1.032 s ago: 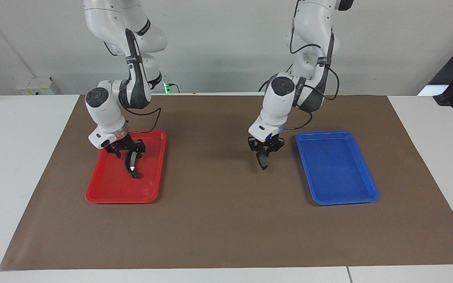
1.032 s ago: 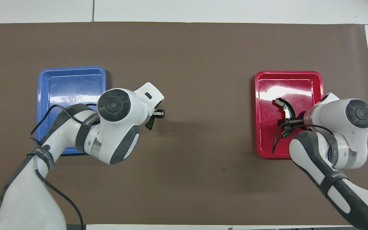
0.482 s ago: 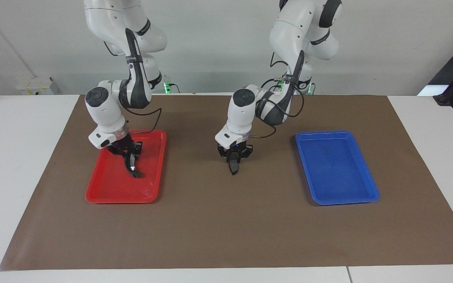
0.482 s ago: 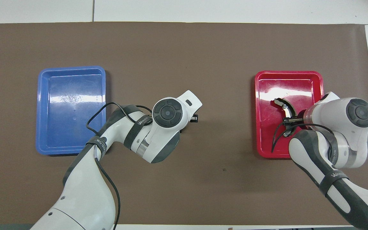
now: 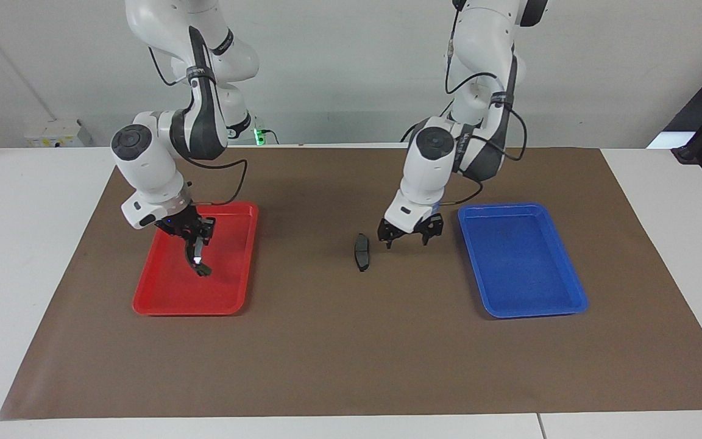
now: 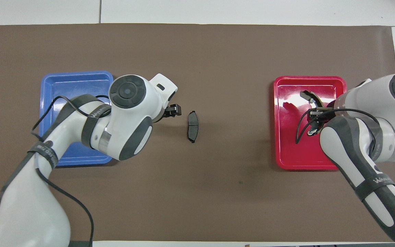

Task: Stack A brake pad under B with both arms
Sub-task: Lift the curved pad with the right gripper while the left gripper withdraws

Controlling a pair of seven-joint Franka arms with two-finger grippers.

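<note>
- Mat (image 5: 351, 341), brown, spread over the white table (image 5: 22, 244); bears both trays and the short pad.
- Left arm (image 5: 479, 79), white with black cables, entering from its own end of the table; bent down over the mat between the short pad and the blue tray.
- Right arm (image 5: 174, 122), white with black cables, bent down over the red tray.
- Blue tray (image 5: 546, 308), toward the left arm's end of the table; nothing seen inside.
- Red tray (image 5: 168, 305), toward the right arm's end of the table.
- Left gripper (image 5: 410, 239), jaws spread wide and holding nothing; low over the mat just beside the short pad, apart from it, on the blue tray's side.
- Right gripper (image 5: 195, 242), clamped on the middle of B; raised over the red tray.
- B (image 5: 198, 259), long dark crescent with a silvery patch; held roughly level in the right gripper over the red tray, clear of the tray floor or barely so, cannot tell which.
- A brake pad (image 5: 361, 252), short, dark grey, slightly curved; lying flat on the mat between the two trays, closer to the blue one.
</note>
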